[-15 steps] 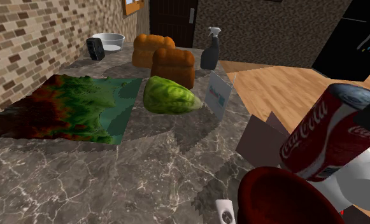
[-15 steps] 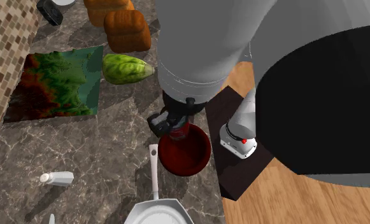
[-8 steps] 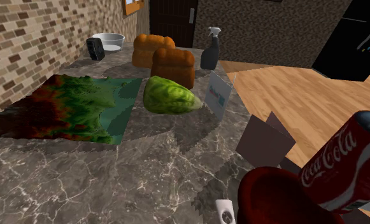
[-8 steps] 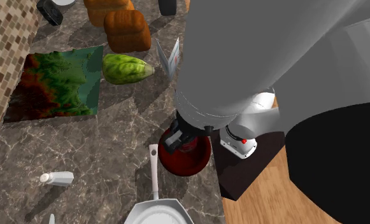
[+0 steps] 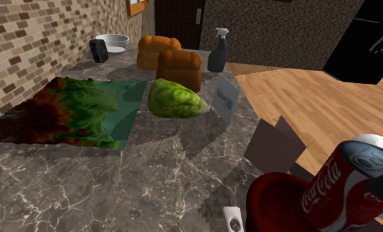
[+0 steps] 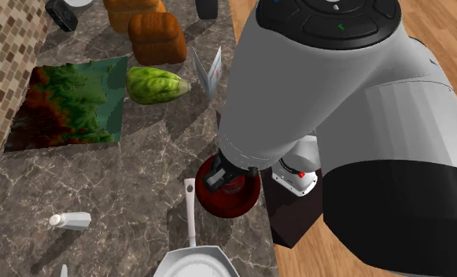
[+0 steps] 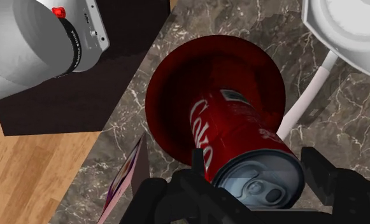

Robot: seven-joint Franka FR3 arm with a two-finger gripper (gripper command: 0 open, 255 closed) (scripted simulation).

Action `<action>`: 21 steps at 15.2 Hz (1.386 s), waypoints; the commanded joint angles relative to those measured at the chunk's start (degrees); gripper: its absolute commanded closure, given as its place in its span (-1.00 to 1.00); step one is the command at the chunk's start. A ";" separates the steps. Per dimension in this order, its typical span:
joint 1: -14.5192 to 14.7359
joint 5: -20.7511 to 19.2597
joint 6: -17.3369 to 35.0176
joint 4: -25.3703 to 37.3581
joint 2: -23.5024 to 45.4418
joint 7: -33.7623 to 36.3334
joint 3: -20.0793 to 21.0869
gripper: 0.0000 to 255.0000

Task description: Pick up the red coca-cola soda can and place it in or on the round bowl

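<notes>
A red Coca-Cola can [image 5: 341, 191] hangs tilted just over the dark red round bowl [image 5: 275, 204] at the counter's near corner. My gripper [image 7: 253, 184] is shut on the can [image 7: 241, 143], one black finger [image 7: 177, 191] on each side near its silver top. The can's lower end points into the bowl [image 7: 170, 83] beneath it. In the second exterior view the gripper [image 6: 222, 175] sits over the bowl [image 6: 238, 204], and the big white arm hides much of the scene.
A white pan [image 6: 191, 264] lies beside the bowl. Farther off are a green vegetable [image 5: 175, 99], two bread loaves [image 5: 178, 69], a spray bottle [image 5: 217, 51], a card stand [image 5: 226, 97], a map mat [image 5: 78, 112]. The counter edge and dark stand [image 6: 293, 216] are close by.
The gripper has carried the can downward and across until it hangs low over the red bowl. The can stays clasped throughout.
</notes>
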 commanded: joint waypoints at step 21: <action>1.49 2.29 4.76 -8.89 -4.29 -0.86 1.99 -1.00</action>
